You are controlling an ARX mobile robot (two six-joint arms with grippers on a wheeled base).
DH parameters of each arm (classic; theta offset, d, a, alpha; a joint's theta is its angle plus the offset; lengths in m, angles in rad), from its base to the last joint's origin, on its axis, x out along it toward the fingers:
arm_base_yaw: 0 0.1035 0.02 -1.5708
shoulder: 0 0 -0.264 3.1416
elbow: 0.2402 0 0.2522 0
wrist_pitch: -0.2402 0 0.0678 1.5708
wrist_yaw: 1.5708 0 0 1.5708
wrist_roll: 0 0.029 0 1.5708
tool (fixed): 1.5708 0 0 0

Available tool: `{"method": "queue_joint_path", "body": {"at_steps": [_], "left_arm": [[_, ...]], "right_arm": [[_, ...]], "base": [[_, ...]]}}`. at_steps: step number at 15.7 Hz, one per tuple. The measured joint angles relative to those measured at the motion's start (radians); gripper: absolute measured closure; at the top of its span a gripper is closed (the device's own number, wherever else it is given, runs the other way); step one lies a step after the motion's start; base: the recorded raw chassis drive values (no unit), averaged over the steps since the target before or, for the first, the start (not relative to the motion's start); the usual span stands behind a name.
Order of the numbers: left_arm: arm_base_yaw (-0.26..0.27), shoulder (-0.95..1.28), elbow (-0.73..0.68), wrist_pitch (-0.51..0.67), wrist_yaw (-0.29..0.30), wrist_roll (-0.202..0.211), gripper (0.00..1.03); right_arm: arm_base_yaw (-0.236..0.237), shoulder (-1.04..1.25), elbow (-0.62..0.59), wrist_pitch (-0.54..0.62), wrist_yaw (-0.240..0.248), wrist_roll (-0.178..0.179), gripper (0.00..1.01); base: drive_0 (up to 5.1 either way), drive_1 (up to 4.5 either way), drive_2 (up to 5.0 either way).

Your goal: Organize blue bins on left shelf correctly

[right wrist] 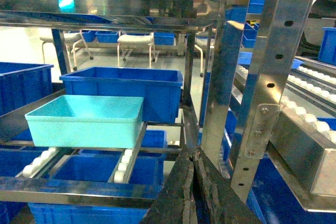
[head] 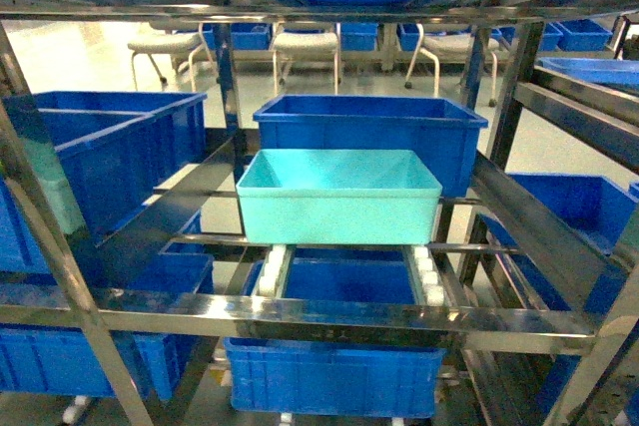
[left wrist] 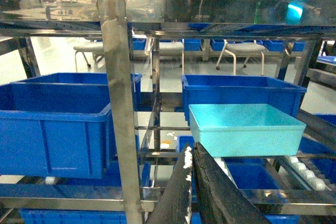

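Turquoise bin [head: 339, 202] sits on the roller tracks [head: 430, 276] of the left shelf [head: 339, 318], ahead of both pincers.

The empty bin lies long side across the shelf, touching a darker blue crate [head: 371, 132] behind it. The left pincer [left wrist: 191, 182] is below and left of the bin, its tips pressed together, holding nothing. The right pincer [right wrist: 193, 184] is below and right of it, likewise closed and empty. Neither looks clearly nearer; both would reach forward and up.
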Motion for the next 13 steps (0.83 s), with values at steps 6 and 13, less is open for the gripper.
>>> {"method": "queue_joint_path", "body": {"at_steps": [6,13], "left_arm": [[0.0,-0.068,0.0,-0.078,0.0,0.0,1.01],[0.0,-0.216,0.0,-0.234,0.0,0.0,1.01]], "right_arm": [[0.0,-0.068,0.0,-0.07,0.0,0.0,0.99],[0.0,-0.245,0.001,-0.257,-0.003,-0.001,0.99]], "base": [[0.0,0.0,0.0],[0.0,0.0,0.0]]}}
